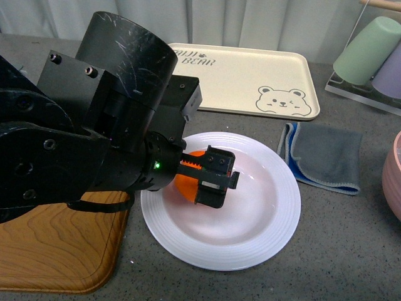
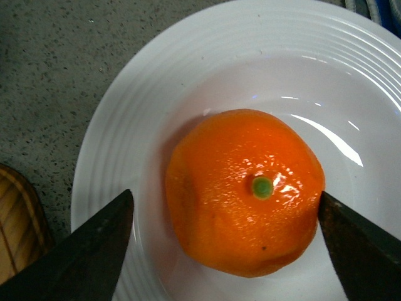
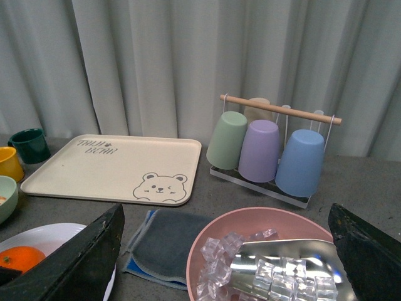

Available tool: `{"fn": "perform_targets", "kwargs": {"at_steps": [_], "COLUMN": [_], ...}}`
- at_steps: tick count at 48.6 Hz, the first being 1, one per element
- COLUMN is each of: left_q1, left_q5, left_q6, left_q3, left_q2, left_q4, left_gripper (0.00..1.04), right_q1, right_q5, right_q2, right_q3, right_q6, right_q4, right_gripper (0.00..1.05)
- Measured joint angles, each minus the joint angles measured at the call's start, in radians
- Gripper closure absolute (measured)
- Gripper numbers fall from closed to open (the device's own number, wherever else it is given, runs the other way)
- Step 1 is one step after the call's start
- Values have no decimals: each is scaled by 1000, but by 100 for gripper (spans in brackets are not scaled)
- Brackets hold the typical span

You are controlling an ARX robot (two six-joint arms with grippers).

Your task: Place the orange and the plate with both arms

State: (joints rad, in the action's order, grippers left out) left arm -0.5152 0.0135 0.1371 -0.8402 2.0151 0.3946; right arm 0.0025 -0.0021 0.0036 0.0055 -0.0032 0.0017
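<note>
Left wrist view — orange (image 2: pixel 244 191) in plate (image 2: pixel 119 132); right wrist view — ice (image 3: pixel 216 248) in pink bowl (image 3: pixel 263 212).

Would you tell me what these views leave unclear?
- Orange: front view, mostly hidden behind the left gripper.
- Pink bowl: front view, cut off by the right edge.
- Plate: right wrist view, cut by the picture's edge and a finger.
- Tray lettering: front view, partly behind the left arm.
</note>
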Motion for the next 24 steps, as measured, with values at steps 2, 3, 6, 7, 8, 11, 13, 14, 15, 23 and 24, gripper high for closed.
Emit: {"fn": "perform_targets", "kwargs": {"at_steps": [2,3,6,7,8,11,13,14,15,23,24], "left_q1": [4,5,8,10,11,14,15,16,16,23,36], "left_q5": [13,13,4,2,2,-13,-14,-14,-14,-357,-390], "left_q6": [6,6,3,4,4,6,7,7,7,-87,-96], "left_q3": [6,7,14,16,20,32,37,39,39,224,265], "left_q2": [-12,-20,-44,-54,-71,-106,-119,-129,-130,-61,-63], "left_q4": [6,6,9,11,12,21,24,25,26,555,624], "left_gripper": [10,7,6,7,7,7,7,7,7,30,35], "right_q1": [0,0,0,0,0,0,0,0,0,0,0], "right_q5": [0,0,0,0,0,0,0,0,0,0,1], "right_q2": [0,0,0,0,0,0,0,0,0,0,0], "right_q3": [0,0,0,0,0,0,0,0,0,0,0], "right_q6": [0,0,0,0,0,0,0,0,0,0,0], "right_q4": [0,0,0,0,0,0,0,0,0,0,0], "right_gripper": [9,9,9,9,9,9,9,9,9,9,9]}}
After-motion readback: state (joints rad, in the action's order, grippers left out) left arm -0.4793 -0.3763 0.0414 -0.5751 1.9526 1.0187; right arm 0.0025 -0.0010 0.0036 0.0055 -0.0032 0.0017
